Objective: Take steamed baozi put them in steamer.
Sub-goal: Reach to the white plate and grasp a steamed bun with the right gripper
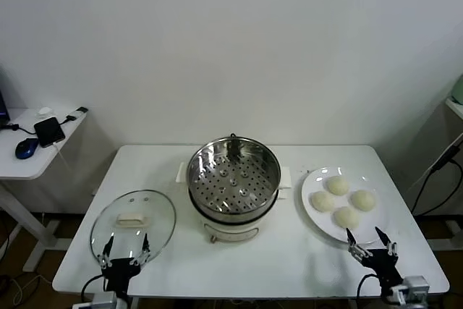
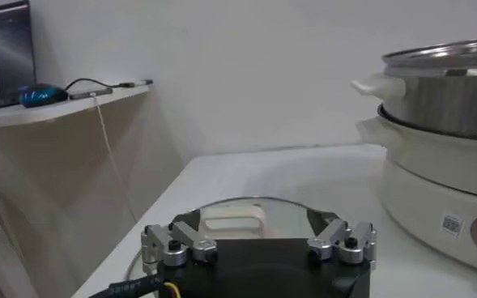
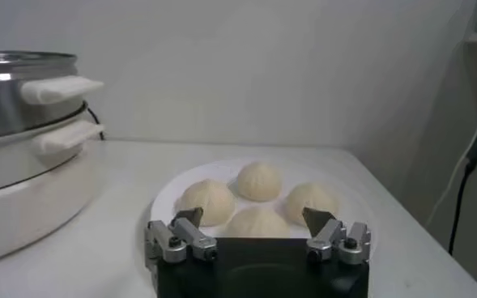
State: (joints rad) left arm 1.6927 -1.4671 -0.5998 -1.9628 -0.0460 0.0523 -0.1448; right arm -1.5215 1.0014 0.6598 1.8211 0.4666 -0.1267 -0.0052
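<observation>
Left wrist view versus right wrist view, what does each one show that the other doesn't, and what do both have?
Only the left wrist view shows the glass lid lying flat beyond the open left pincer, plus a side desk with a blue mouse. Only the right wrist view shows four steamed baozi on the white plate beyond the open right pincer. Both show the steamer and the white table.
</observation>
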